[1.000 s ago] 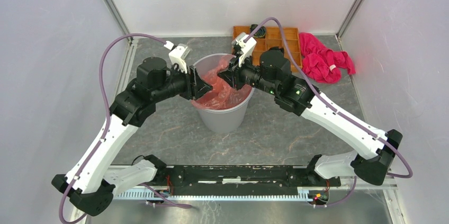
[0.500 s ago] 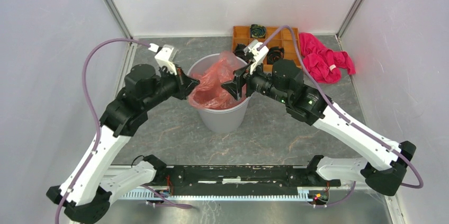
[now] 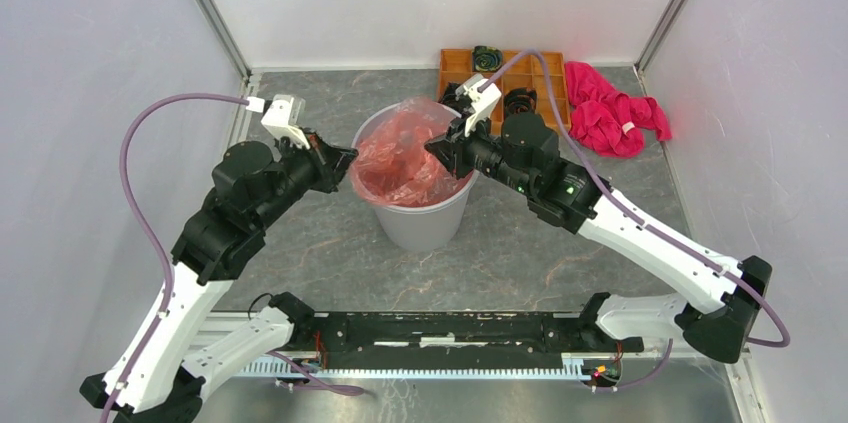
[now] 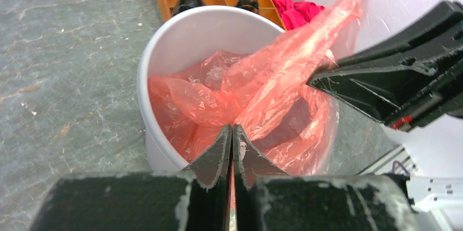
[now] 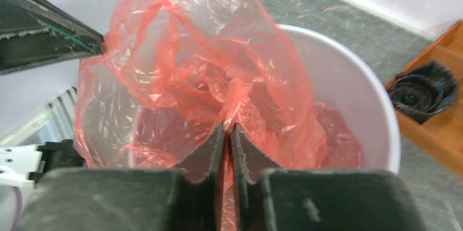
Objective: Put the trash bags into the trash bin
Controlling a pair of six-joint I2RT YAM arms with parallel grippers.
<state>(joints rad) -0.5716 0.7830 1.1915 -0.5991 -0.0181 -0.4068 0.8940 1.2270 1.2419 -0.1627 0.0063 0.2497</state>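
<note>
Drawing back leftward, the left gripper and the right gripper are both pinching shut on the one red trash bag, which is bunching inside the single grey trash bin.

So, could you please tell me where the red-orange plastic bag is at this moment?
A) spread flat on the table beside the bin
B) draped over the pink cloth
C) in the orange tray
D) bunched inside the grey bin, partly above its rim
D: the red-orange bag sits crumpled inside the grey bin, one fold rising above the rim, apart from the tray and the pink cloth.
</note>
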